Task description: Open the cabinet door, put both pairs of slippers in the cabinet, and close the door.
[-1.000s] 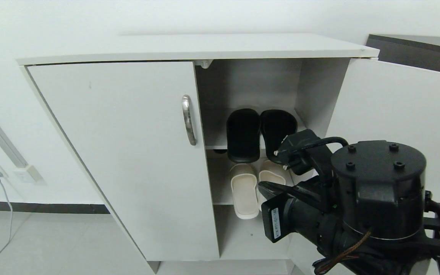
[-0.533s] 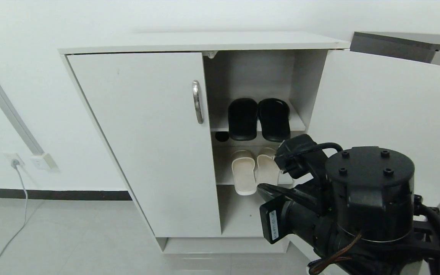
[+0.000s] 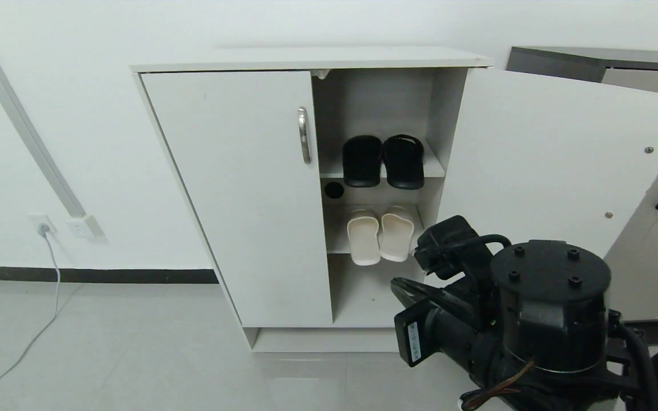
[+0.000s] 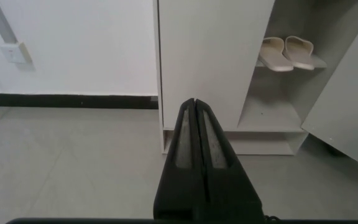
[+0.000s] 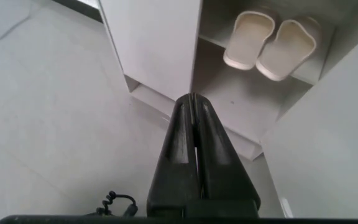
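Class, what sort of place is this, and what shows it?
Probably an indoor entryway or hallway, perhaps a test room: a white shoe cabinet holding black slippers and white slippers, a pale hard floor, and a wall socket.

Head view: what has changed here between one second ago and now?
The camera drew back, so the whole picture shifted; the cabinet itself did not move. Unchanged: black slippers on the upper shelf, white slippers on the shelf below, right door open, left door shut.
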{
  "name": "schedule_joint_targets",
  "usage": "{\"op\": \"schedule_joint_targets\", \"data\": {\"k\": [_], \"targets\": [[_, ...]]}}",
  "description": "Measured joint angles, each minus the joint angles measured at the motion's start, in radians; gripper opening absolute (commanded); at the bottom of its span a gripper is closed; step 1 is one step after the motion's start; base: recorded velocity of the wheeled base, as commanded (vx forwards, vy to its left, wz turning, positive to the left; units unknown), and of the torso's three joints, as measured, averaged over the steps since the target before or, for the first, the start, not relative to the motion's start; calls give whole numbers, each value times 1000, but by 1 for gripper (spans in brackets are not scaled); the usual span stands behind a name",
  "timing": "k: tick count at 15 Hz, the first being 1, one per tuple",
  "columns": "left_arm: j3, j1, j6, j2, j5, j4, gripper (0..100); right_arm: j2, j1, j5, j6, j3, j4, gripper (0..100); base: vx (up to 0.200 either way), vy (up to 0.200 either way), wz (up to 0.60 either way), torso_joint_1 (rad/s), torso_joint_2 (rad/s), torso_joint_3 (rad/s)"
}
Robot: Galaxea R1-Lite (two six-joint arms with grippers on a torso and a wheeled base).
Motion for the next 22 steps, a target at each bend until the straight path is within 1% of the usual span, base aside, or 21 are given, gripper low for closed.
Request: {"op": "schedule_joint_targets", "data": {"k": [6, 7, 10, 13, 22], "targets": [[0, 0, 0, 0, 0, 0, 0, 21, -20, 1, 2, 18, -14, 0, 0, 0, 0, 0, 0, 0], [0, 0, 0, 0, 0, 2, 0, 25, -23, 1, 2, 19, -12, 0, 0, 0, 0, -2, -203, -203], [0, 0, 0, 0, 0, 2, 0, 28, -41, 1, -1, 19, -13, 0, 0, 0, 0, 23, -209, -341], [0, 0, 0, 0, 1, -1, 0, 30, -41, 2, -2, 18, -17, 0, 0, 0, 0, 43, -541, -364], [0, 0, 0, 0, 0, 0, 0, 43, -51, 1, -2, 17, -16, 0, 0, 0, 0, 140, -469, -331]]}}
